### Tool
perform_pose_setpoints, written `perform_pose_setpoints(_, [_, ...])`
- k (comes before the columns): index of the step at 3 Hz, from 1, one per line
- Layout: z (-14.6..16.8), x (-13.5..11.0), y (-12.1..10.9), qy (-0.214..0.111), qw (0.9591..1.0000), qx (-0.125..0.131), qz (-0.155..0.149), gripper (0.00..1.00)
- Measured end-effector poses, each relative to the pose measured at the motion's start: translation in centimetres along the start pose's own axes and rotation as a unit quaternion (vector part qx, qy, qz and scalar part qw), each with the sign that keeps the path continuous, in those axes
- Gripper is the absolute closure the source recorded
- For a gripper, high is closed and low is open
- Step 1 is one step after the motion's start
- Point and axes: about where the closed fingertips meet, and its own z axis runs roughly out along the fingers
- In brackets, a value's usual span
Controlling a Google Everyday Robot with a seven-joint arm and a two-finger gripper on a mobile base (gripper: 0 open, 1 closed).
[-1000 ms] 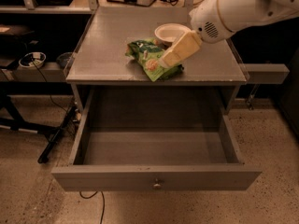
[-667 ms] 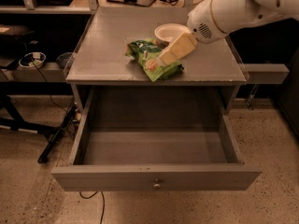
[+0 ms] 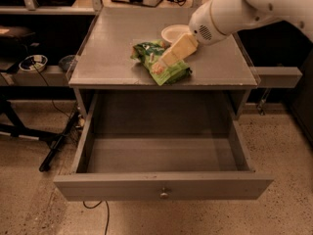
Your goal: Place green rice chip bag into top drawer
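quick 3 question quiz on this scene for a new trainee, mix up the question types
1. True or false: the green rice chip bag already lies inside the top drawer.
2. Where is the gripper? A) down inside the drawer B) above the bag, over the cabinet top C) low over the floor
3. Short answer: what white item sits on the cabinet top just behind the bag?

Key
1. False: it lies on the cabinet top, and the open drawer has nothing in it.
2. B
3. The bowl

Jaws above bag (image 3: pixel 172 74); top drawer (image 3: pixel 146 185) unobstructed
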Motion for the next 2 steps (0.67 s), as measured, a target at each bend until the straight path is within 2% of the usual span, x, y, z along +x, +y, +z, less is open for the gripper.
perform_pose_setpoints(2, [3.7, -0.1, -0.3, 0.014, 0.9997, -0.019, 0.008, 0.0])
